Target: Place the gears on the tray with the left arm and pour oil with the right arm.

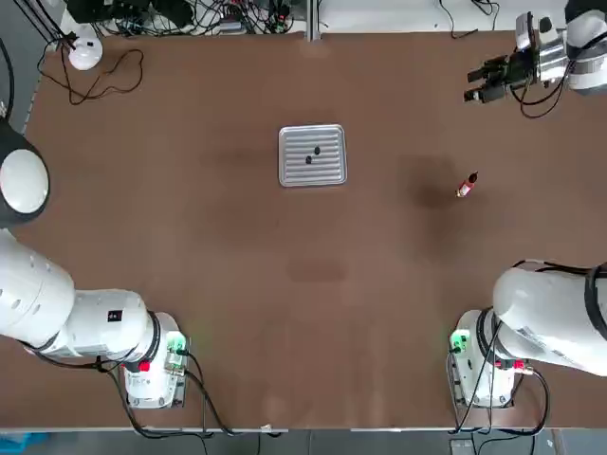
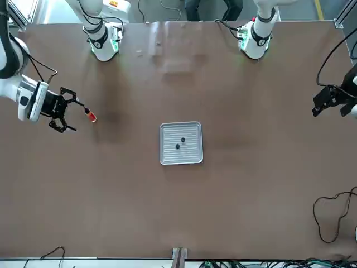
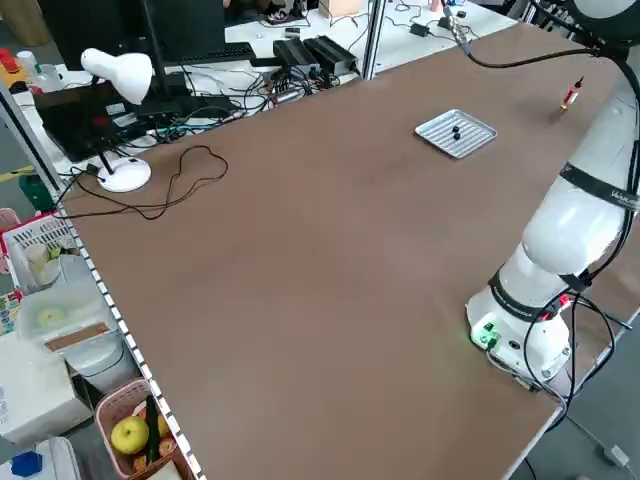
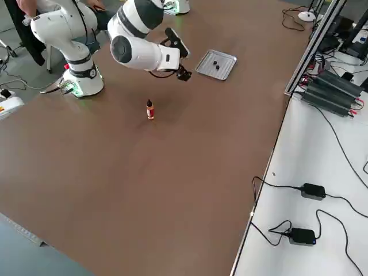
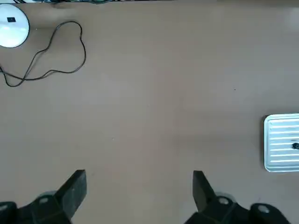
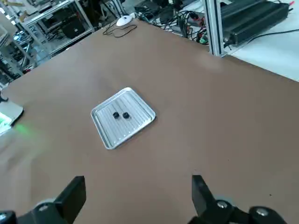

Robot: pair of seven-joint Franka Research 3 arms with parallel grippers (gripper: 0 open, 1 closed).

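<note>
The right hand (image 1: 479, 83) hangs empty with fingers spread, above the counter (image 1: 190, 246) well apart from the tray (image 1: 312, 171), which holds both gears (image 1: 312, 154), the upright oil bottle (image 1: 467, 185) off to one side, while the left hand (image 2: 326, 103) idles open beyond.

White desk lamp (image 3: 118, 80), fruit basket (image 3: 128, 430)

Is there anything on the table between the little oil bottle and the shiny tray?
No. In the top view, only bare brown table lies between the oil bottle and the tray.
</note>
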